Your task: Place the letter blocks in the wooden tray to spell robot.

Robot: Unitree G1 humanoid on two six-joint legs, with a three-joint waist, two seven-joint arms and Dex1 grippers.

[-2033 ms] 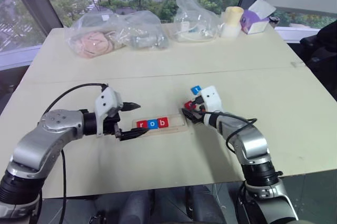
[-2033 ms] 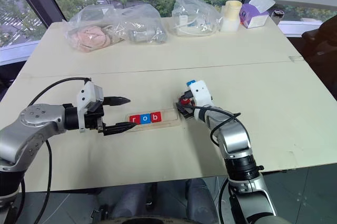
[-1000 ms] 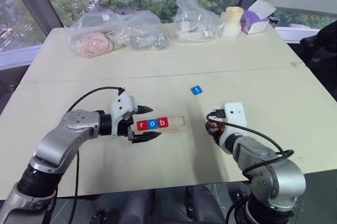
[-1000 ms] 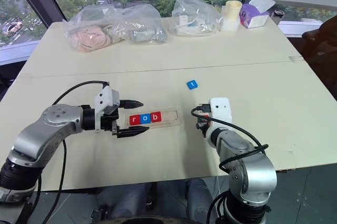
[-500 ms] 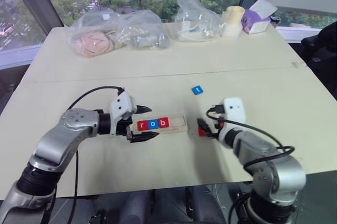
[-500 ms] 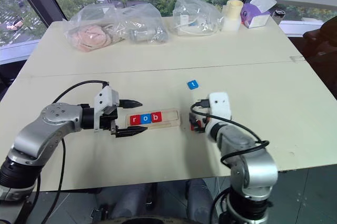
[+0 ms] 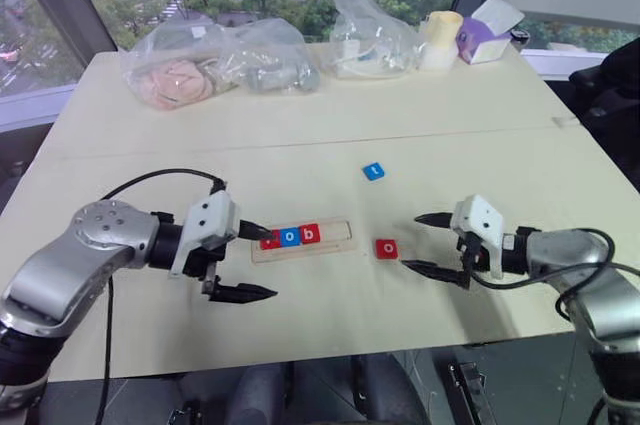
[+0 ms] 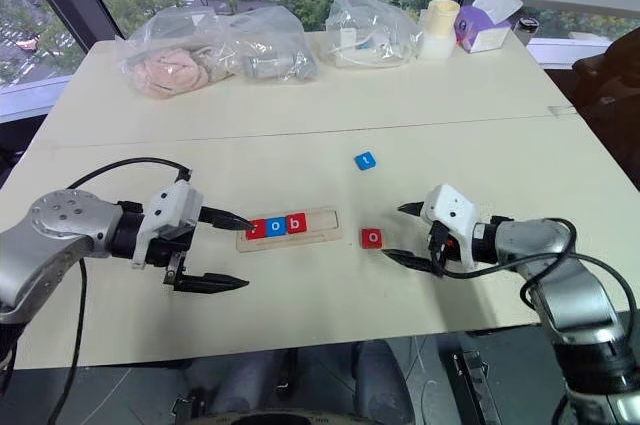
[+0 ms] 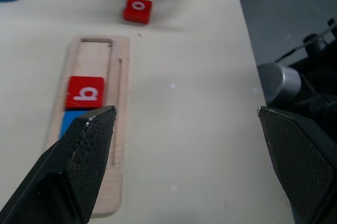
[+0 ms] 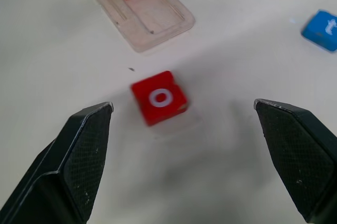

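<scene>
- We are now seeing the red "o" block (image 7: 387, 248) lying flat on the surface, just beside the open end of the wooden tray (image 7: 343, 236); a second ago it was tucked in our right gripper (image 7: 427, 242), so it has been let go short of the slot.
- Our right gripper is now standing wide and empty, fingers pointing at that block with a gap between them and it.
- Our left gripper (image 7: 256, 263) is also standing wide, holding nothing; it has drawn slightly back toward the tray's near end, its upper finger reaching over the first tile.
- In the tray we are reading red "r" (image 8: 257, 229), blue "o" (image 8: 276, 226) and red "b" (image 7: 310, 234) in a row; the "r" is partly covered, so we are taking that letter with some caution.
- The blue "t" block (image 7: 373, 171) is lying on the surface, well apart from the tray.
- We are judging the word as three letters done, with two slots free; the dropped "o" needs regrasping or nudging in next.
- We are finding no brand or label legible on the bags and box at the far edge.
</scene>
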